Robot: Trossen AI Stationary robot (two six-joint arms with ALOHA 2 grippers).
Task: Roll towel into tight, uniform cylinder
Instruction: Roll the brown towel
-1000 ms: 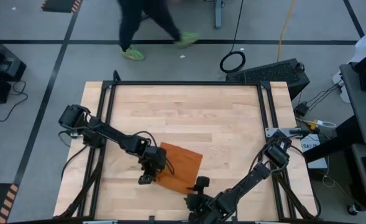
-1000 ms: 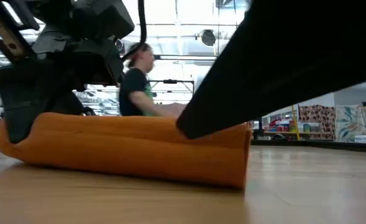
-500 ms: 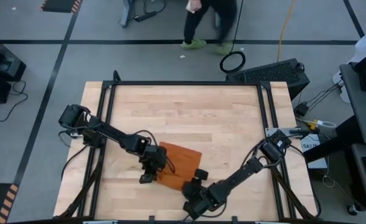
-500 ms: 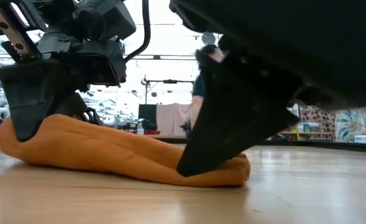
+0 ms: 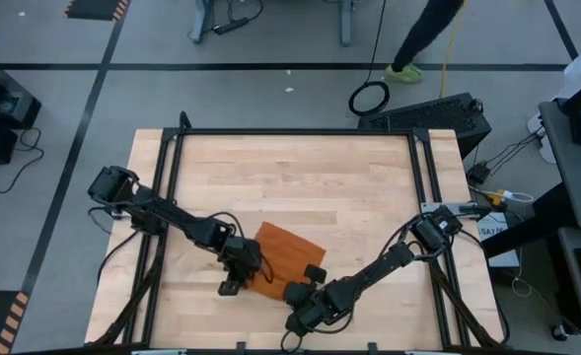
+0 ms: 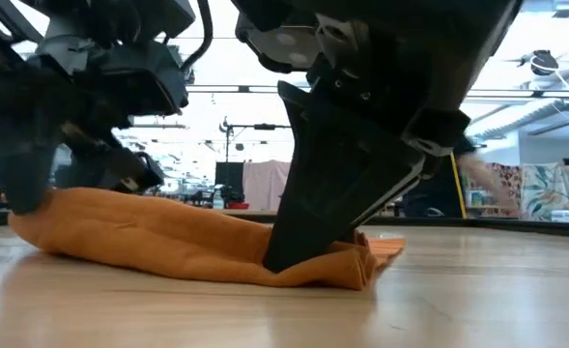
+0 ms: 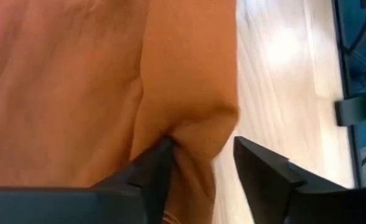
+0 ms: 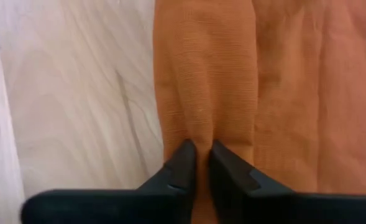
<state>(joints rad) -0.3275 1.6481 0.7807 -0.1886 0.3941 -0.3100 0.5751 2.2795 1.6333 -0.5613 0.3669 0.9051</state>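
Towel (image 5: 288,256) lies partly rolled near the surface's (image 5: 310,177) front edge — soft, light, prone to slump. Right end effector (image 8: 198,163) pinches its rolled fold; left end effector (image 7: 201,168) stands open around the fold's other end — grip the roll's ends evenly.

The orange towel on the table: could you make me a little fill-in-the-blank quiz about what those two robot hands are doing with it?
1. The towel lies on a ____ table.
2. The right hand has its fingers pinched on a fold of the ____.
3. The left hand has its fingers ____, spread at the towel's rolled edge.
4. In the high view, both hands meet the towel along its ____ edge.

Missing words: wooden; towel; open; near
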